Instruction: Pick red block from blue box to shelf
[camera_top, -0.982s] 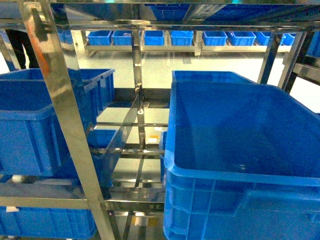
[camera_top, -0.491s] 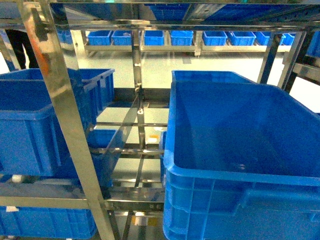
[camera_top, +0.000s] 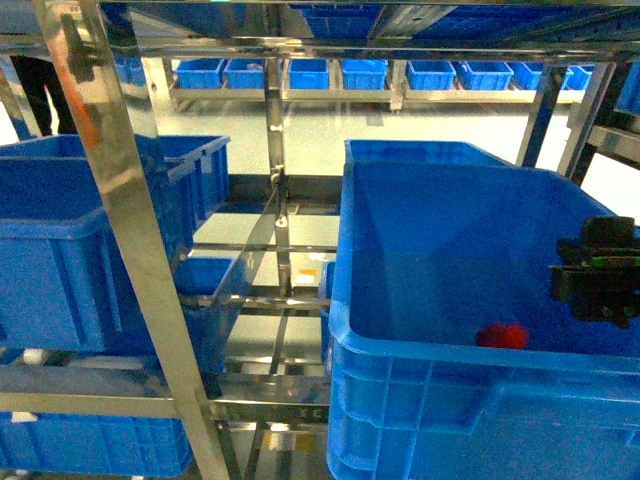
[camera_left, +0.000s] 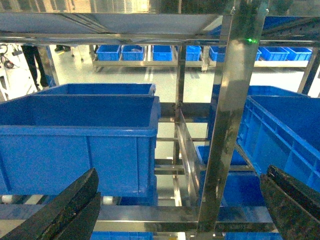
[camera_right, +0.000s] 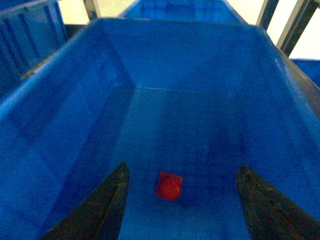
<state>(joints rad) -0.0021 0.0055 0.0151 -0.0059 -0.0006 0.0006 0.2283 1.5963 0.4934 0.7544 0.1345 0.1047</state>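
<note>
The red block (camera_right: 169, 185) lies low in a large dark blue crate (camera_right: 190, 60), apparently on its floor, stud side facing my right wrist camera. My right gripper (camera_right: 183, 167) hangs open above it, one finger on each side, not touching it. In the head view the red block (camera_top: 501, 335) shows blurred just behind the crate's front rim (camera_top: 450, 355), with the right gripper (camera_top: 597, 285) over the crate's right side. This crate stands on the steel shelf (camera_top: 130, 230). My left gripper (camera_left: 182, 172) is open and empty, facing the shelf (camera_left: 225, 125). The blue box is the crate holding the red block.
A second dark blue crate (camera_top: 70, 240) stands on the left of the same tier, and another crate (camera_top: 420, 152) sits behind the right one. A steel upright (camera_top: 280, 200) divides the bays. More crates line a far rack (camera_top: 360, 75).
My right gripper has come into the head view over the right crate. The red block now shows inside that crate, which looked empty before.
</note>
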